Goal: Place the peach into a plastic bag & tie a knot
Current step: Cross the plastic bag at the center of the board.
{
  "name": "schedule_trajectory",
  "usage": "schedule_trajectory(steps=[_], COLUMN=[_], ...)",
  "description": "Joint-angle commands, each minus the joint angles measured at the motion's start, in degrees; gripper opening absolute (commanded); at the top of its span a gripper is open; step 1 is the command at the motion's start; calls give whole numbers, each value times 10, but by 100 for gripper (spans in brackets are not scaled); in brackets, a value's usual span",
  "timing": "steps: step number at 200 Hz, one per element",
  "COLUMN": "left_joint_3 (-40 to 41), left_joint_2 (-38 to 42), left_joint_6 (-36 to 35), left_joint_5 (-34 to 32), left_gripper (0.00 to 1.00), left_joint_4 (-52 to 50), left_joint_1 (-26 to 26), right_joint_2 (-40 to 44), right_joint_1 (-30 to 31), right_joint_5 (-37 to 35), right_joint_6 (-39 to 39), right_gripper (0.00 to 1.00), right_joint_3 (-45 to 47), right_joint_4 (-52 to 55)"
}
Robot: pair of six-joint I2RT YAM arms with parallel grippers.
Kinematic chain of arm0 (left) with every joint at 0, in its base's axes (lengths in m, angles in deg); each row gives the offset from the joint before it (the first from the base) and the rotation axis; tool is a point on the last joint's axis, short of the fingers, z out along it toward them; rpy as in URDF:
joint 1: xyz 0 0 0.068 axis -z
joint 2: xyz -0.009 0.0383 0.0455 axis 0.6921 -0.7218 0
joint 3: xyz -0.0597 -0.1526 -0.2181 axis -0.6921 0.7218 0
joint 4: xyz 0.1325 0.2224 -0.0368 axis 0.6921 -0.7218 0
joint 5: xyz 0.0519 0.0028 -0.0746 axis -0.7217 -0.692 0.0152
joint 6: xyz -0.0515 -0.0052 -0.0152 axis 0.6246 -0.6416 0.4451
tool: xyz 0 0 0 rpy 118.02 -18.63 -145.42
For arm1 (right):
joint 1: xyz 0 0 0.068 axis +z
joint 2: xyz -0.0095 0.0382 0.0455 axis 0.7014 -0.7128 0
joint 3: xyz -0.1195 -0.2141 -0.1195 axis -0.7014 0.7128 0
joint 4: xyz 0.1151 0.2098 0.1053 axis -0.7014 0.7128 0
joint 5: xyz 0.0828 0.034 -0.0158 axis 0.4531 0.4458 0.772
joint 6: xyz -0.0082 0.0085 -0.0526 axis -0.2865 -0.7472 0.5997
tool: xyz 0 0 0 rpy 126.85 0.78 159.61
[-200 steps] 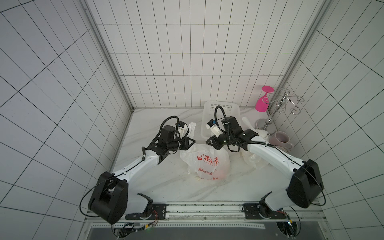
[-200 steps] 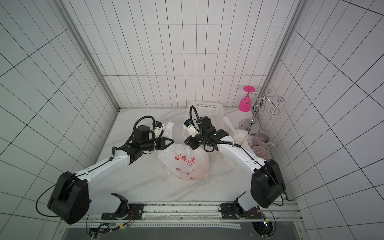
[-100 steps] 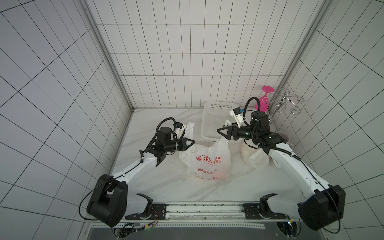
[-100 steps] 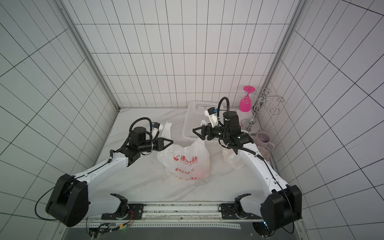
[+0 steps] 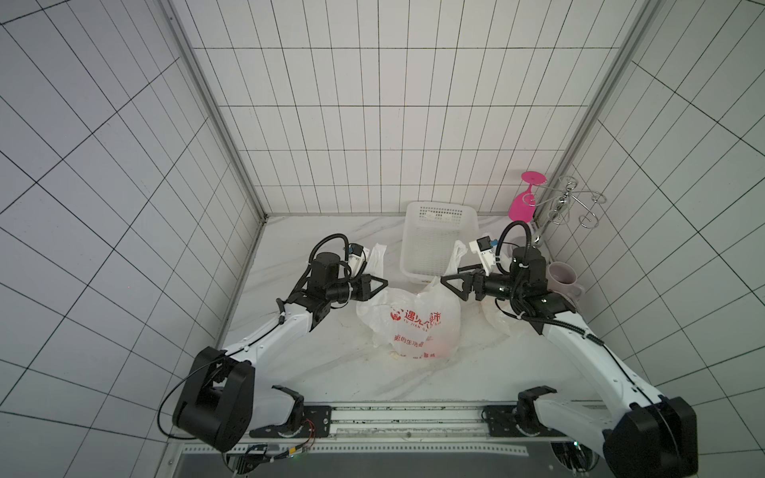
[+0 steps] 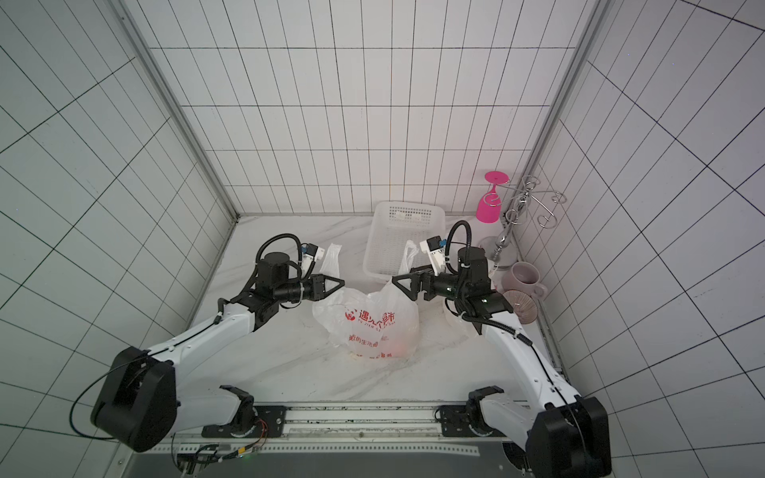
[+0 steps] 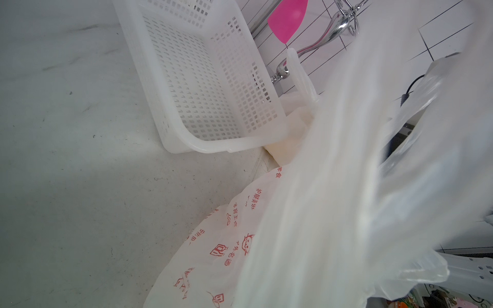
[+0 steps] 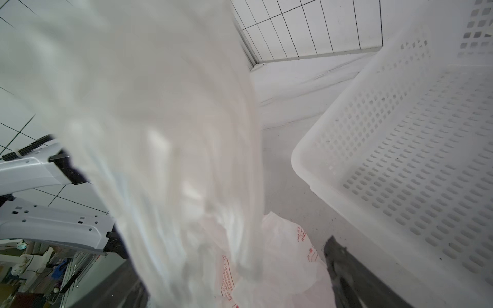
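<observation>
Nearest us, on the base side of the plastic bag (image 5: 414, 327), we see the rail (image 5: 405, 419), then bare marble desk (image 5: 331, 368). The bag sits on the desk mid-scene with its red print facing us and its mouth not yet knotted. Low inside it an orange-pink patch shows through the film, which we read as the peach (image 5: 439, 347). At the bag's top edge, robot-left of it, the left hand (image 5: 383, 283) is clenched with its tip just over the film. One bag handle (image 5: 376, 256) stands up right behind it, so we read it as pinching that handle. The left wrist view is mostly blurred film across the lens, so no confirmation there. Robot-right of the bag's top, the right hand (image 5: 450, 276) is released, jaws spread wide in both top views. The other handle (image 5: 456, 254) rises just behind it, and we cannot tell whether they touch. The right wrist view gives blurred film and one black finger (image 8: 344, 269) clear of it. Under the right arm, beside the bag, lies a second crumpled film (image 5: 496, 320). Behind the bag is a white perforated basket (image 5: 439, 205). Further robot-right of the bag there is a mug (image 5: 561, 279), then a pink glass (image 5: 522, 207) hung upside down on a chrome rack (image 5: 579, 198) at the back wall.
</observation>
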Motion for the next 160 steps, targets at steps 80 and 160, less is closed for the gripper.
schedule_trajectory(steps=[80, 160], left_joint_3=[-25, -139], left_joint_2=[6, -11], left_joint_6=[-5, -106], left_joint_5=[8, -32], left_gripper=[0, 0], left_joint_4=[-6, -203], left_joint_1=[-2, 8], right_joint_2=[-12, 35], right_joint_1=[-5, 16], right_joint_5=[15, -71], right_joint_6=[-76, 11], right_gripper=[72, 2], right_joint_3=[117, 66], right_joint_4=[-221, -95])
